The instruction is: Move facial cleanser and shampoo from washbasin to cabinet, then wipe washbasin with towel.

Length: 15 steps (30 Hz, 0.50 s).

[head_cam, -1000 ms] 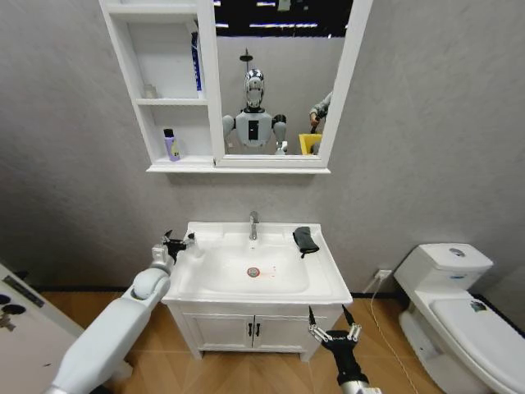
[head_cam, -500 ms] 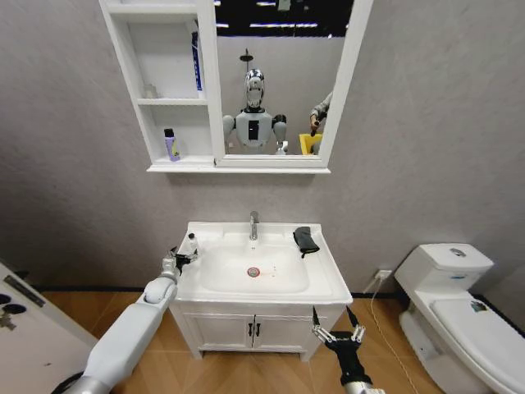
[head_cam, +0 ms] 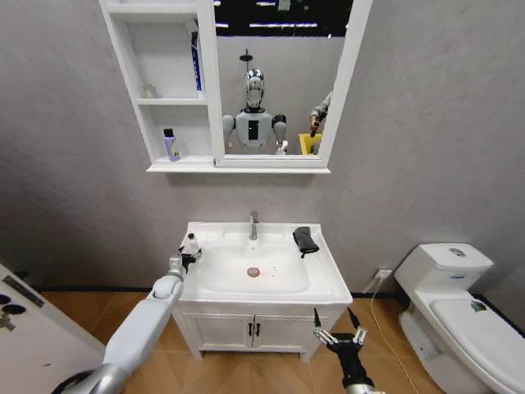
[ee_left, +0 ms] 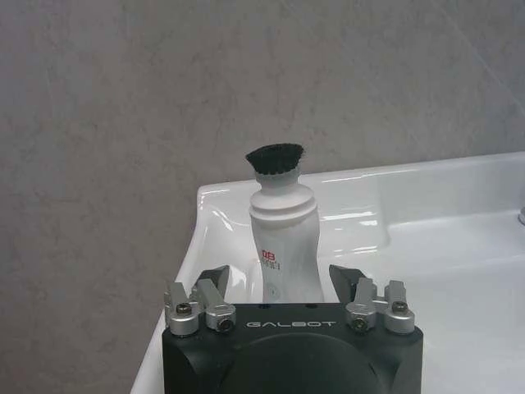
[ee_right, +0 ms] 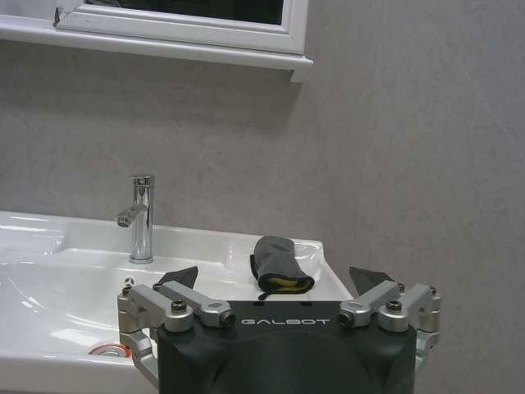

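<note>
Over the last second the left pincer (head_cam: pixel 189 253) has swung in from beyond the washbasin (head_cam: pixel 328 283) rim to the white bottle (ee_left: pixel 283 238) on its back-left corner; its jaws, spread, now flank the bottle, unclosed, with wall close behind; the towel (head_cam: pixel 305 239) lies back-right; the right pincer (head_cam: pixel 339 335) hangs open below the front edge.

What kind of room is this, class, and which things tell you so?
Most likely a bathroom: a washbasin with a faucet, a toilet beside it, and a mirror joined to a cabinet above.
</note>
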{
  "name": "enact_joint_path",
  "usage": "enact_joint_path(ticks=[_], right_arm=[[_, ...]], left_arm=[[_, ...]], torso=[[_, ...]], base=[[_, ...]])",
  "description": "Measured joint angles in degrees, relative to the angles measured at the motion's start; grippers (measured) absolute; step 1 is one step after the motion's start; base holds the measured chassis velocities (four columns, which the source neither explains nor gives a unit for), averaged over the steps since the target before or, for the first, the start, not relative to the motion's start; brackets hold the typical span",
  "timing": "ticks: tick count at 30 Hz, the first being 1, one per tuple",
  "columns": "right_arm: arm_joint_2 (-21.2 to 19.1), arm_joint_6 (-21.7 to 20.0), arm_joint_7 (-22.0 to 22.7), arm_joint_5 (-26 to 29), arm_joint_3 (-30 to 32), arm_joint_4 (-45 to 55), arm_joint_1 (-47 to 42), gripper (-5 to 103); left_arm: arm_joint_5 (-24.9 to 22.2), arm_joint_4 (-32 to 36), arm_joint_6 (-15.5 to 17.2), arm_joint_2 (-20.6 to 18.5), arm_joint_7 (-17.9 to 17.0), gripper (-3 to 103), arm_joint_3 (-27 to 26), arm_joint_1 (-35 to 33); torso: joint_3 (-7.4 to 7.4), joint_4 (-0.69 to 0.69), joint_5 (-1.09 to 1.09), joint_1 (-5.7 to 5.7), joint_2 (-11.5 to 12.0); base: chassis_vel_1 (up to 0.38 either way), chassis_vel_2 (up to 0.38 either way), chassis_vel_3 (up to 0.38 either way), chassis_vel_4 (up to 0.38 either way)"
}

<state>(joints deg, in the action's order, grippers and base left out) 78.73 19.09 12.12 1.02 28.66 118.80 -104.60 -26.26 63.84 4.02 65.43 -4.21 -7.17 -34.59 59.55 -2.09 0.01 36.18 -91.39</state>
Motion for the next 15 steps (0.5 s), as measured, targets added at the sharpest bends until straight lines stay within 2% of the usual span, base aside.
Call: enact_joint_path(ticks=[3, 4, 6, 7, 9, 12, 15], right_arm=[[0.03, 0.05, 0.32, 0.02, 0.02, 0.12, -0.01, 100], [0.03, 0.05, 0.32, 0.02, 0.02, 0.12, -0.01, 100], [0.09, 0.07, 0.57, 0.20, 0.16, 0.30, 0.11, 100], [0.09, 0.07, 0.57, 0.20, 0.16, 0.30, 0.11, 100], [0.08, 0.06, 0.78, 0.46, 0.33, 0.51, 0.19, 100], [0.08, 0.01, 1.10, 0.60, 0.39, 0.52, 0.37, 100], [0.17, -0.09, 1.36, 0.64, 0.28, 0.53, 0.49, 100]], left_arm=[[-0.24, 0.35, -0.05, 0.02, 0.48, 57, -0.01, -0.03], [-0.24, 0.35, -0.05, 0.02, 0.48, 57, -0.01, -0.03], [-0.22, 1.01, -0.06, 0.00, 0.47, 46, 0.03, -0.52], [-0.22, 1.01, -0.06, 0.00, 0.47, 46, 0.03, -0.52], [-0.24, 2.18, 0.08, -0.32, 0.47, 36, 0.20, -1.11], [-0.13, 3.99, 0.46, -0.96, 0.47, 30, 0.29, -1.82], [-0.20, 7.18, 1.24, -1.95, 0.40, 30, 0.37, -2.86]], torso=[[0.00, 0.00, 0.00, 0.00, 0.00], [0.00, 0.00, 0.00, 0.00, 0.00], [0.00, 0.00, -0.01, 0.00, 0.00], [0.00, 0.00, -0.01, 0.00, 0.00], [0.00, 0.00, -0.01, 0.00, 0.00], [0.00, 0.00, -0.01, 0.00, 0.00], [0.00, 0.00, -0.01, 0.00, 0.00]], base=[[0.000, 0.000, 0.000, 0.000], [0.000, 0.000, 0.000, 0.000], [0.000, 0.000, 0.000, 0.000], [0.000, 0.000, 0.000, 0.000], [0.000, 0.000, 0.000, 0.000], [0.000, 0.000, 0.000, 0.000], [0.000, 0.000, 0.000, 0.000]])
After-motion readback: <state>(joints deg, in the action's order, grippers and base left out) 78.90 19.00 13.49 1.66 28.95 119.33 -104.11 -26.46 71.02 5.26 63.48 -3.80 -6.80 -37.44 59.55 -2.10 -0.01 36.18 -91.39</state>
